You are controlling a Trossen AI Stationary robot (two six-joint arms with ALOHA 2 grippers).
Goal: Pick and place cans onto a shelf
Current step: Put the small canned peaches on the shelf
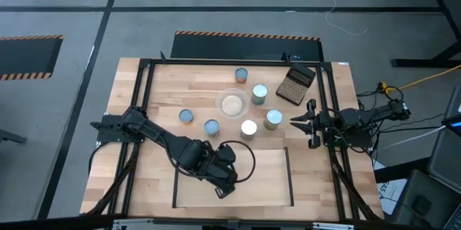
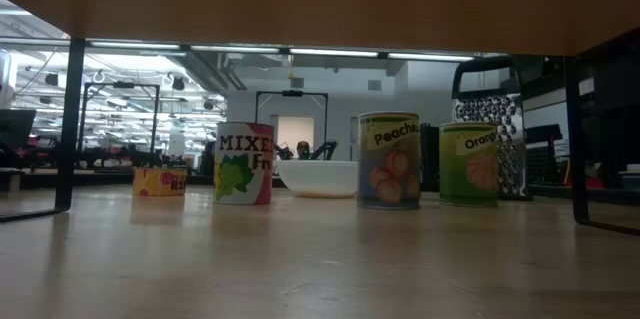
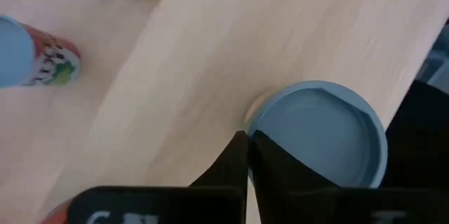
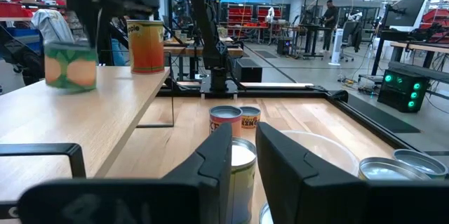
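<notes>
Overhead light fell even and diffuse; from above, the bench (image 1: pixel 173 93) read bright with only soft, short shadows beside the cans (image 1: pixel 241 76), and the left arm cast a faint one on the shelf (image 1: pixel 270 179). At bench level the foreground lay dim beneath a dark overhang; ceiling strip lights glowed behind, and the near wood was out of focus while labels stayed legible. The left wrist picture was smeared, a blue can top (image 3: pixel 319 136) soft-edged, the left hand (image 3: pixel 249 155) a black silhouette. The right wrist picture was bright and fairly crisp far off; the right hand (image 4: pixel 242 161) loomed blurred, and one can (image 4: pixel 70 66) on the shelf looked streaked.
</notes>
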